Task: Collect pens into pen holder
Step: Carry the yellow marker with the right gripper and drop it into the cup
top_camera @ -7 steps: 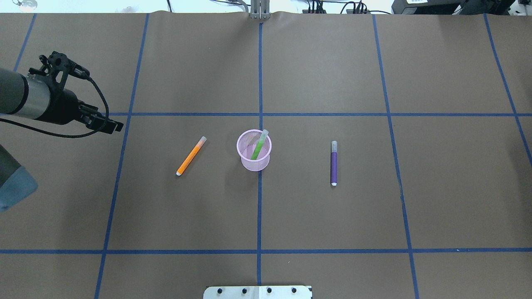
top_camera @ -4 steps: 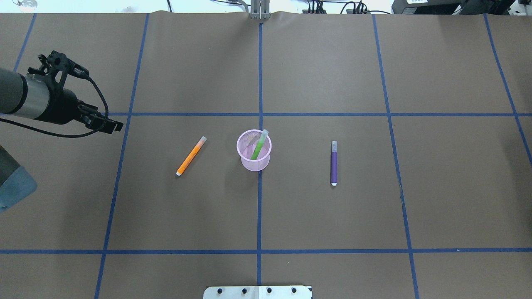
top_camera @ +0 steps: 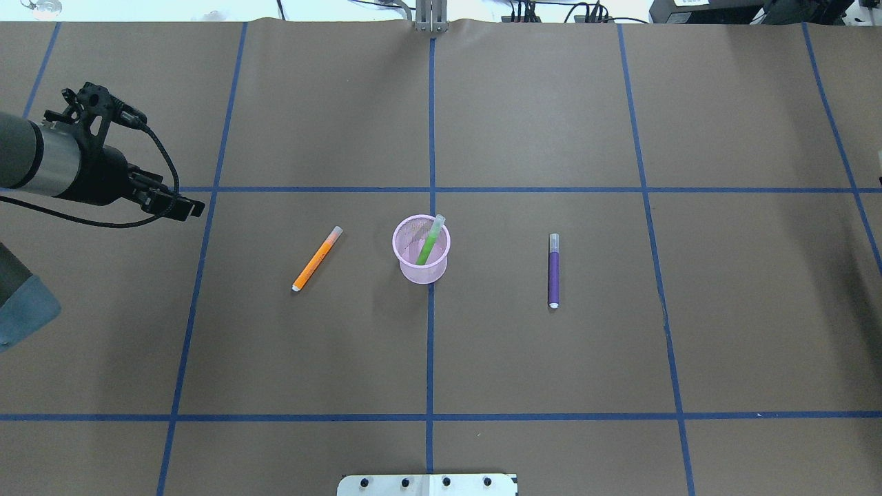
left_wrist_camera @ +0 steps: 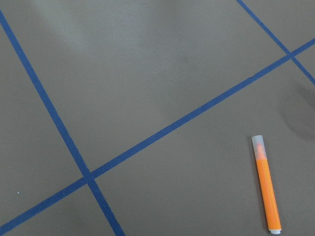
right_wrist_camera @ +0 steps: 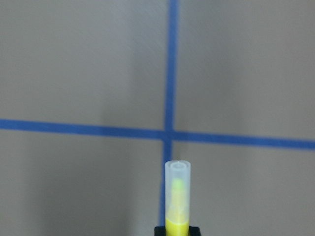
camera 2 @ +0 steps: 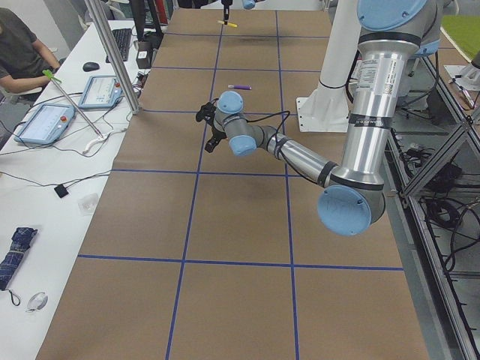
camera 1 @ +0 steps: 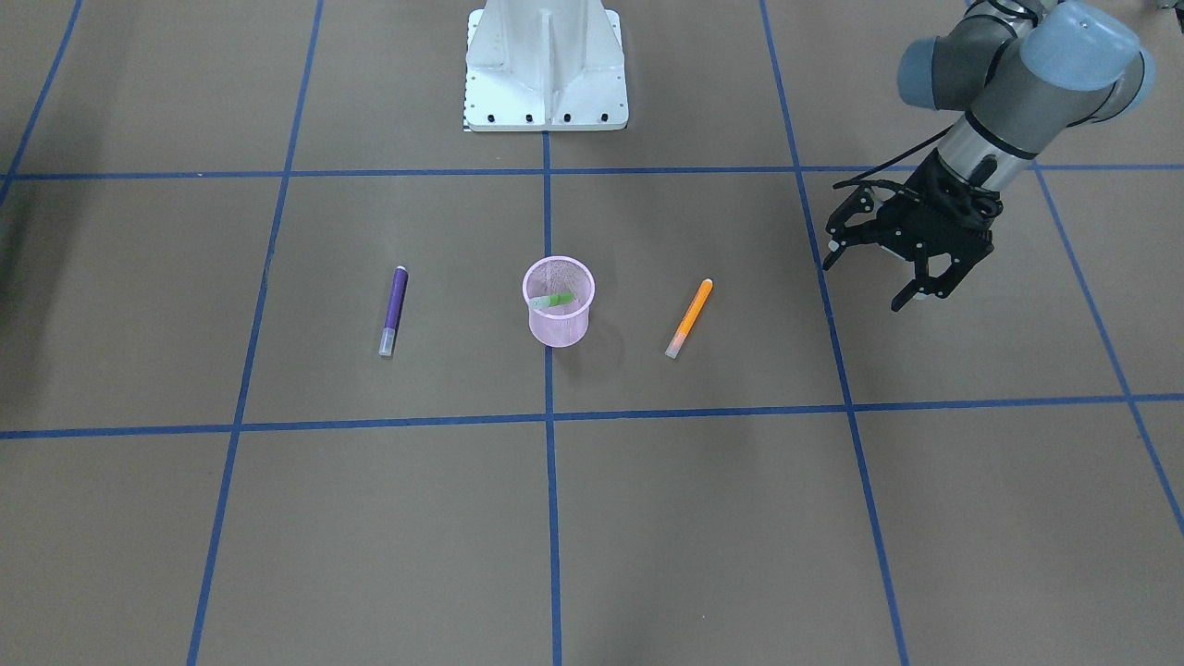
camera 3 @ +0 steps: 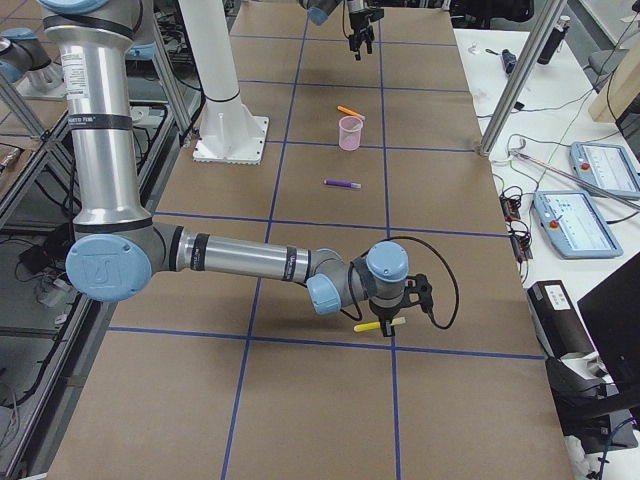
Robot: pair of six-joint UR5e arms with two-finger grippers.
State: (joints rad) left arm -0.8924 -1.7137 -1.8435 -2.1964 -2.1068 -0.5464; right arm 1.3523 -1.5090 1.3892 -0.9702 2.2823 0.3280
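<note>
The pale pink mesh pen holder [top_camera: 424,272] stands at the table's centre, also in the front view [camera 1: 559,326], with a green pen [top_camera: 430,242] leaning in it. An orange pen [top_camera: 317,259] lies to its left, also in the left wrist view [left_wrist_camera: 267,194]. A purple pen [top_camera: 553,272] lies to its right. My left gripper [camera 1: 865,282] is open and empty, hovering beyond the orange pen near the table's left side [top_camera: 193,207]. My right gripper [camera 3: 385,325] is shut on a yellow pen [right_wrist_camera: 177,201], held above a tape crossing far to the right, outside the overhead view.
Blue tape lines divide the brown table into squares. The robot's white base plate [camera 1: 546,65] sits at the near middle edge. A side desk with tablets [camera 3: 590,170] and a seated person [camera 2: 19,45] lie beyond the table's far edge.
My left arm has hardly moved. The pens on the table and the pen holder have not moved.
</note>
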